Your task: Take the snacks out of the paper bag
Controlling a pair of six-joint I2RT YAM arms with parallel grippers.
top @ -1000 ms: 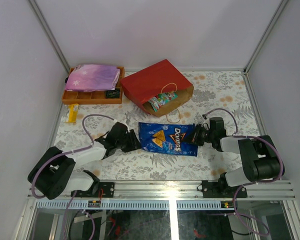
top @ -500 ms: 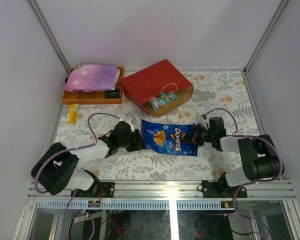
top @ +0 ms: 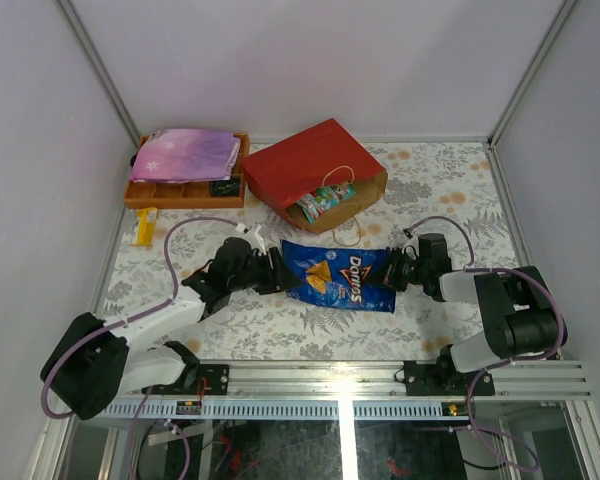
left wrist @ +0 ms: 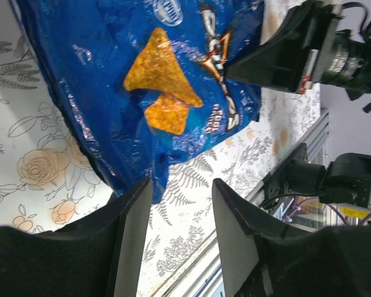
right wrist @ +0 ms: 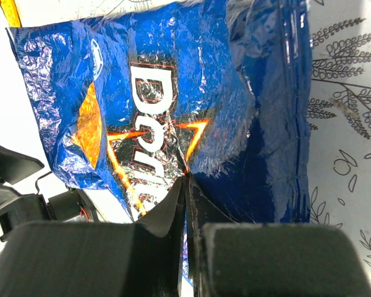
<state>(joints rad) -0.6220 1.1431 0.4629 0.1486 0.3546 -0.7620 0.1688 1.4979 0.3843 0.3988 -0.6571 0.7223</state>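
Right gripper was pinched tight on the blue Doritos bag; left gripper hung with jaws apart at its opposite corner.

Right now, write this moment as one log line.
chip bag: on table | right gripper: shut on chip bag | left gripper: open beside it

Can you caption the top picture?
Right end effector pinches the blue chip bag; left end effector at its other end.
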